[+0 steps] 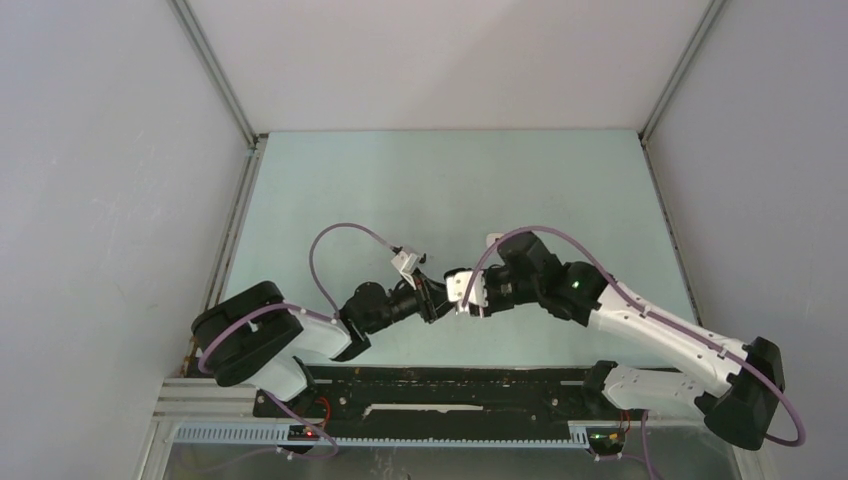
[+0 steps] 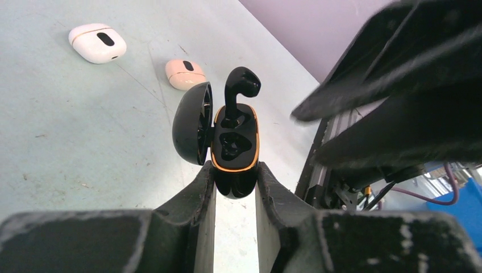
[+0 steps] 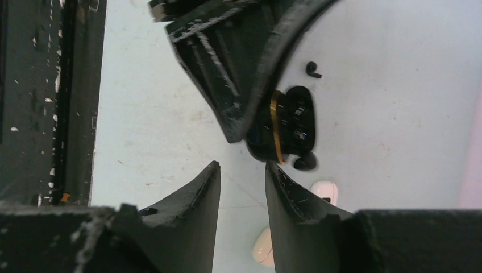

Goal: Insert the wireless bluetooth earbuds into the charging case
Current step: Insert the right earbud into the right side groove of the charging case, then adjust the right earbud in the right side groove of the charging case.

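We can read no text, label, brand, number or sign in any of the three views. The black charging case (image 2: 234,142) shows an orange rim and no lettering that we can make out. On the bench (image 2: 68,131), farther back and to the right, the white case (image 2: 98,42) and the beige case (image 2: 185,74) each bear a small dark oval. We cannot tell what the oval is, and no letters show on either.
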